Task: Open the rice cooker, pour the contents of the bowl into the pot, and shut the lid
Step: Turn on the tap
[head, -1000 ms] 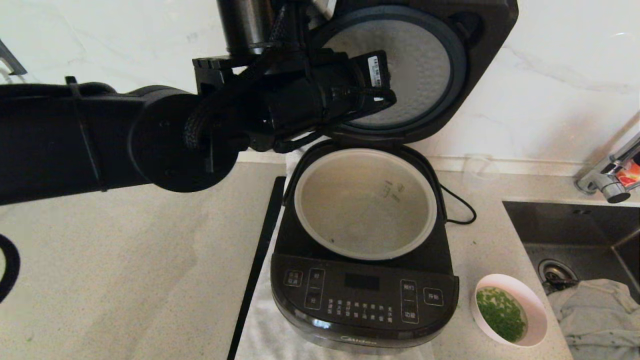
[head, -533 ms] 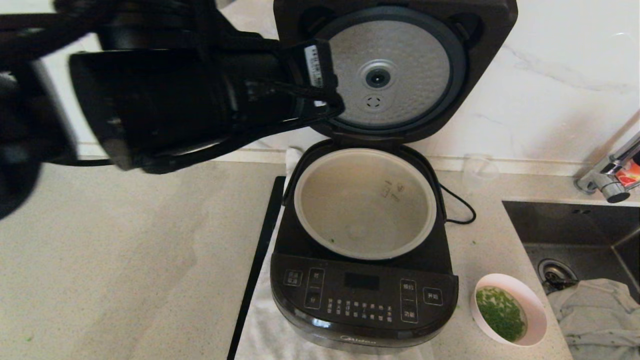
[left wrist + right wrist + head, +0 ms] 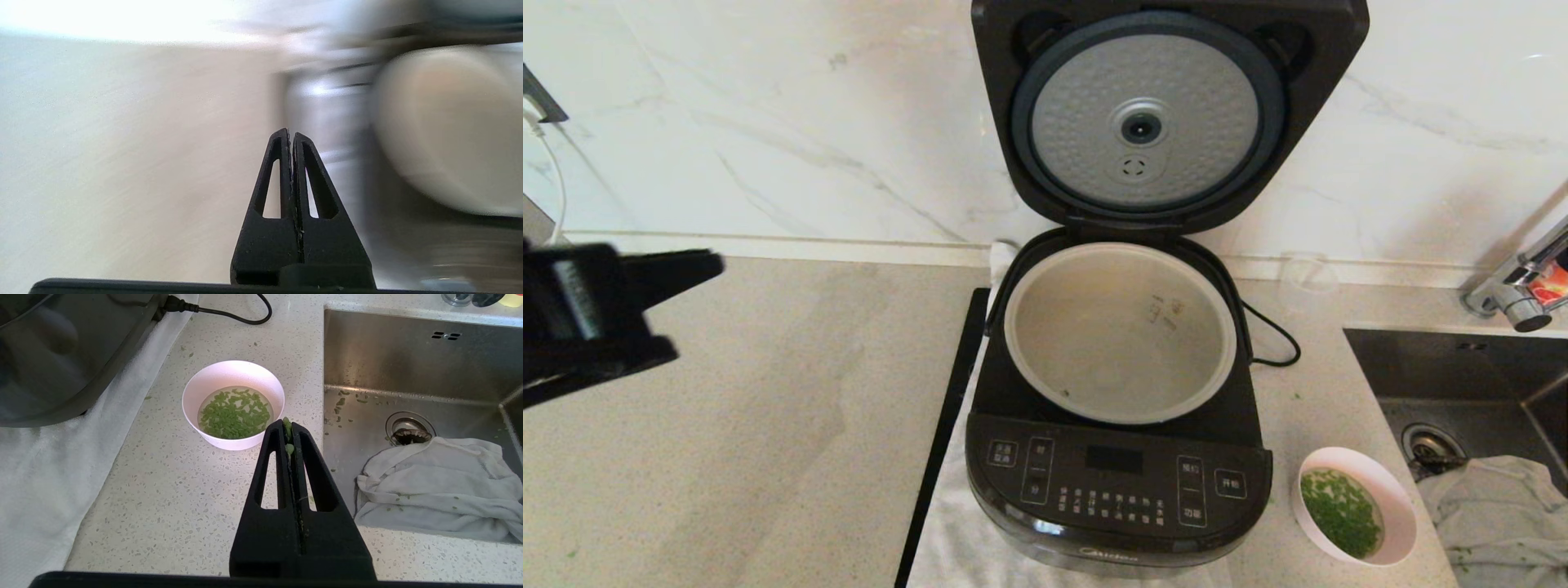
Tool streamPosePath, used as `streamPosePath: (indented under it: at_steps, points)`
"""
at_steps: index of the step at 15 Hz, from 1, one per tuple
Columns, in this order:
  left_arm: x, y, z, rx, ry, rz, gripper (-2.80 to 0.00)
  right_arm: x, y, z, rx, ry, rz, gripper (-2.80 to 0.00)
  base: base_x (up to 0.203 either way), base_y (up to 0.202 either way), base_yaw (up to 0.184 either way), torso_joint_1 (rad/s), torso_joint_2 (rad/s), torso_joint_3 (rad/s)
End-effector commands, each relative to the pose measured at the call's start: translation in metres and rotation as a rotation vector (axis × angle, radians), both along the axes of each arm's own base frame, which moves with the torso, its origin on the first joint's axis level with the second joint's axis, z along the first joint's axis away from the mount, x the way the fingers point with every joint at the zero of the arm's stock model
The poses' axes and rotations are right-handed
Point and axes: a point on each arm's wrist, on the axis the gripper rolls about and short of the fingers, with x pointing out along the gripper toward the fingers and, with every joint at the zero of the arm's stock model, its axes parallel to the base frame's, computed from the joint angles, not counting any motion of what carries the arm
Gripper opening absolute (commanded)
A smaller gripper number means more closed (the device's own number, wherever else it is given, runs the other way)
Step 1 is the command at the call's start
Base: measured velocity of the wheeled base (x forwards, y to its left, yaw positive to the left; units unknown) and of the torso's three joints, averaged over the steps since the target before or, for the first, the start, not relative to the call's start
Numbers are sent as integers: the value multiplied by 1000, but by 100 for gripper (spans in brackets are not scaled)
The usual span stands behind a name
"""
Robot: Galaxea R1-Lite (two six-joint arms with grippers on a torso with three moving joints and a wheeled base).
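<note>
Head view: the rice cooker [image 3: 1117, 457] stands on a white cloth [image 3: 968, 543] on the speckled desk [image 3: 752, 441], its lid [image 3: 1168, 114] raised upright against the marble wall and showing the dimpled silver disc on its underside. The pot [image 3: 1119, 331] sits exposed in the cooker body, pale rim uncovered, level markings visible on the inner wall.

The bowl [image 3: 1354, 506] rests on the desk just beside the cooker's front right corner, between the cooker and the sink [image 3: 1462, 384]. The contents of the bowl [image 3: 1339, 513], chopped green bits in clear liquid, lie inside it.

The left gripper [image 3: 698, 265] appears at the far left edge of the head view, above the bare desk and well apart from cooker and bowl. Left wrist view: its jaws are pressed together with nothing between them [image 3: 291, 134]; the scene beyond them is too smeared to read.

Right wrist view: the right gripper [image 3: 288, 424] hangs above the desk with its jaws closed; a few green bits cling along the seam at the tips. The bowl [image 3: 233, 404] lies just beyond the tips, apart from them, not gripped. A crumpled white towel [image 3: 433, 486] lies in the sink beside the drain [image 3: 408, 430].
</note>
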Motion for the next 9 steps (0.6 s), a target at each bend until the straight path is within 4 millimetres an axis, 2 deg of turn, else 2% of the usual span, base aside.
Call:
streamPosePath:
  at_steps: [1,5,8,9]
  points:
    - [-50,48,-26,-23,-57,212,-280,0,0,0,0,1,0,-280,0,0,0,0,0,0]
    - [-105,73,-67,-49,-149,384,-280,0,0,0,0,1,0,-280,0,0,0,0,0,0]
    - [-130,77,-109,-25,-187,508,-280,0,0,0,0,1,0,-280,0,0,0,0,0,0]
    - [-132,77,-127,-9,-180,533,-280,0,0,0,0,1,0,-280,0,0,0,0,0,0]
